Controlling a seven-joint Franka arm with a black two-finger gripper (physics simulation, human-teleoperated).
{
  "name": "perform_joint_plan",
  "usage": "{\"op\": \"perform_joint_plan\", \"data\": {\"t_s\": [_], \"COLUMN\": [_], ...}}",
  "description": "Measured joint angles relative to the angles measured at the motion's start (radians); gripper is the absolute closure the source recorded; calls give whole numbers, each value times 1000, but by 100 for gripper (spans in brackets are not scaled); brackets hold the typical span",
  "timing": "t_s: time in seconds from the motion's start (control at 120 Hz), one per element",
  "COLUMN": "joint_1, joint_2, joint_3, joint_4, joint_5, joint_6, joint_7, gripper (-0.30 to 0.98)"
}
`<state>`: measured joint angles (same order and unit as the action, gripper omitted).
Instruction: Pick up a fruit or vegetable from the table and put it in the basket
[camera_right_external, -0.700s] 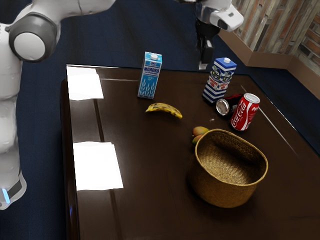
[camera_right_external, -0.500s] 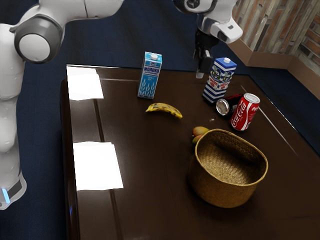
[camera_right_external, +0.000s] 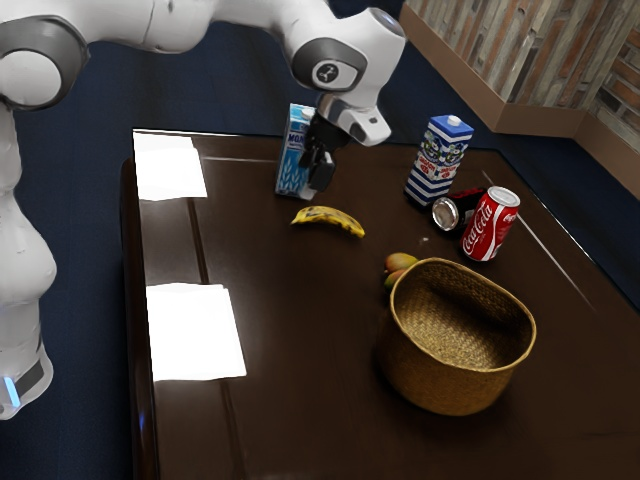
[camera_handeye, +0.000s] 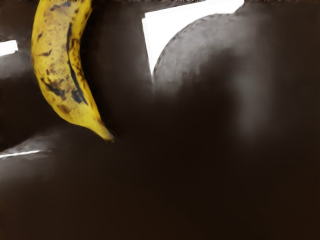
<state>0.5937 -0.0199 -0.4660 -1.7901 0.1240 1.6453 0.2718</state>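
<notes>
Jaws of the black gripper (camera_right_external: 315, 185), whose spread cannot be told from here, hover over the dark, glossy bench (camera_right_external: 300, 330), near a lone banana (camera_right_external: 330, 218). The banana lies on the bench, curved and ripe yellow, its skin marked with dark brown streaks and blotches and narrowing to a slim end. Beside it, a blue-and-white milk carton (camera_right_external: 292, 165) stands partly hidden by the gripper. Farther off, reddish-yellow and green fruit (camera_right_external: 401, 262) sits partly behind the basket's rim, while a blue-striped carton (camera_right_external: 438, 160) stands near a dark can (camera_right_external: 448, 214) on its side and an upright red Coca-Cola can (camera_right_external: 489, 226). Farthest from the jaws is the woven basket (camera_right_external: 440, 380).
</notes>
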Motion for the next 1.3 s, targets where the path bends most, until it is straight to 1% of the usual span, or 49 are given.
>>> {"op": "perform_joint_plan", "data": {"t_s": [0.067, 0.15, 0.208, 0.258, 0.4, 0.517, 0.692, 0.892, 1.033, 1.1, 1.208, 1.3], "joint_1": [98, 208, 206, 200, 227, 232, 251, 258, 264, 264, 264, 264], "joint_2": [42, 125, 174, 199, 241, 264, 333, 334, 335, 336, 335, 335], "joint_3": [-56, -156, -206, -227, -238, -237, -236, -238, -237, -237, -236, -235], "joint_4": [35, 109, 141, 155, 163, 157, 145, 62, 46, 45, 45, 45], "joint_5": [6, 33, 54, 70, 85, 81, 75, 52, 36, 33, 31, 30], "joint_6": [40, 74, 91, 102, 123, 135, 162, 196, 227, 238, 249, 254], "joint_7": [42, 92, 123, 147, 206, 245, 290, 324, 342, 347, 351, 349], "gripper": [0, 0, 0, 0, 0, 0, 0, 0, 1, 8, 28, 42]}}
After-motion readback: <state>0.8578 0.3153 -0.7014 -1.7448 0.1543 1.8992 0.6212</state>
